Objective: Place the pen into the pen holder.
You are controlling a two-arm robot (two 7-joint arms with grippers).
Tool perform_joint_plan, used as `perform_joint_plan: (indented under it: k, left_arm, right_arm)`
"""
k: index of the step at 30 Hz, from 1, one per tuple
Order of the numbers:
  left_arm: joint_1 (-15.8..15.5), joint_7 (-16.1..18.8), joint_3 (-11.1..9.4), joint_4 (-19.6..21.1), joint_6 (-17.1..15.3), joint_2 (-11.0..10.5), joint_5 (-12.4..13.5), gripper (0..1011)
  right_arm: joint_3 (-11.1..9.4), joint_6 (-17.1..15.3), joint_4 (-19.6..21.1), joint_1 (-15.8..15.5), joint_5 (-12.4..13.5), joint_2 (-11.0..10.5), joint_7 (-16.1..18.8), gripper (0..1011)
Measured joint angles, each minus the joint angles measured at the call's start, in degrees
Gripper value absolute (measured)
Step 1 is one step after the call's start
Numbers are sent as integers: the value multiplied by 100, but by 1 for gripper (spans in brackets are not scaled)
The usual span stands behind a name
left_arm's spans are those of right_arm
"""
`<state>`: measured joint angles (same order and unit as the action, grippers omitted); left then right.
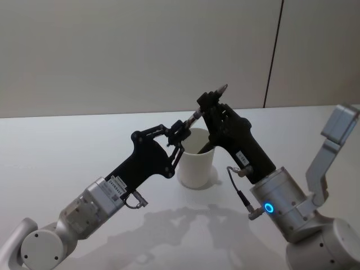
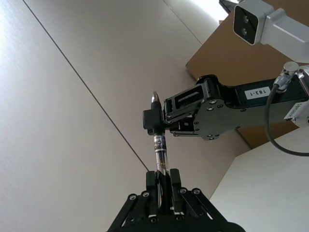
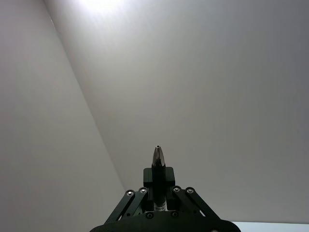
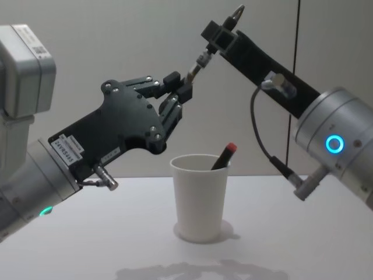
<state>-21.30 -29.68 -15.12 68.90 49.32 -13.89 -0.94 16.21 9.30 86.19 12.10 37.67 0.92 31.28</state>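
Above the pen holder (image 4: pixel 200 197), the pen (image 4: pixel 202 59) slants toward one o'clock, gripped at both ends: the left gripper (image 4: pixel 179 90) pinches its lower end, the right gripper (image 4: pixel 217 36) clamps near the tip. A red-capped marker (image 4: pixel 224 154) leans inside the holder, on a white table (image 1: pixel 67 152) before a pale wall (image 1: pixel 129 50). The right gripper's label perhaps reads "183-1".
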Motion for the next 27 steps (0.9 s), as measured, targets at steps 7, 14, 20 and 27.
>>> perform_joint_plan:
  k: [7,14,20,27]
  left_arm:
    - [1,-1,2,-4,-10,-3,10,338]
    - [1,-1,1,-4,-10,0,10,547]
    - [1,0,1,-3,-10,0,10,746]
    - [1,0,0,-1,-8,0,7,945]
  right_arm:
    - [7,47,12,-1,13,-10,-9,118]
    - [21,71,12,-3,19,-18,-11,118]
    - [30,81,24,2,29,-27,-12,118]
    - [37,85,41,12,39,-40,-12,117]
